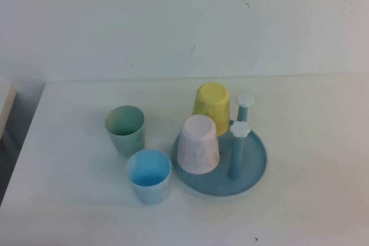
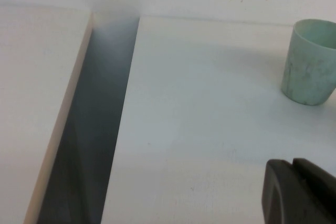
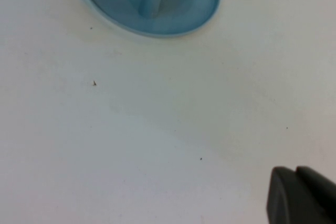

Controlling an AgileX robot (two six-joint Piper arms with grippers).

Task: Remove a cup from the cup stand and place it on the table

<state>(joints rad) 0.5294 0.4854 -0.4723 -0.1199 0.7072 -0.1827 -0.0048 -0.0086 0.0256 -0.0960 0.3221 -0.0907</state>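
The mint-green cup (image 1: 124, 129) stands upright on the white table (image 1: 311, 119), left of the cup stand (image 1: 253, 171); it also shows in the left wrist view (image 2: 311, 61). The round blue stand holds an upside-down pink cup (image 1: 198, 144) and a yellow cup (image 1: 211, 106), plus two bare pegs with white caps (image 1: 240, 129). Neither arm shows in the high view. My left gripper (image 2: 293, 162) is shut and empty, raised over the table well short of the mint cup. My right gripper (image 3: 295, 170) is shut and empty, over bare table apart from the stand (image 3: 152, 3).
A light blue cup (image 1: 149, 176) stands upright on the table in front of the mint cup. A dark gap (image 2: 89, 129) runs along the table's left edge, with another pale surface (image 2: 31, 103) beyond it.
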